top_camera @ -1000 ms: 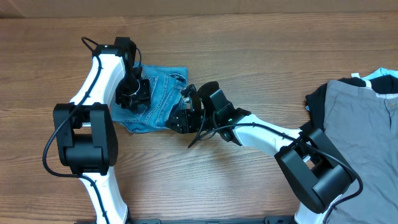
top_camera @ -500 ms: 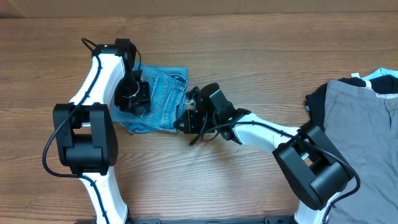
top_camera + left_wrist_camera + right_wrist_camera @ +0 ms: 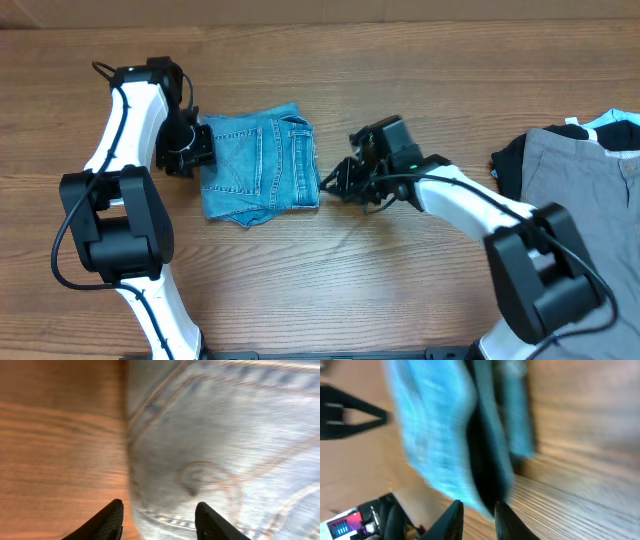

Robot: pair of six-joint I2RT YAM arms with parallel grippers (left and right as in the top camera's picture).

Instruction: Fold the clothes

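Left hand (image 3: 198,150) about half open, gripping nothing; fingers (image 3: 111,521) sit at the left edge of the jeans (image 3: 260,165). Right hand (image 3: 332,183) narrowly parted, empty, just right of them. Jeans: folded light-blue square, pocket stitching up, centre-left on bench (image 3: 400,80). Right wrist view blurred; contact unclear.

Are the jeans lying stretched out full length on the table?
No, the jeans lie folded into a compact bundle on the wooden table.
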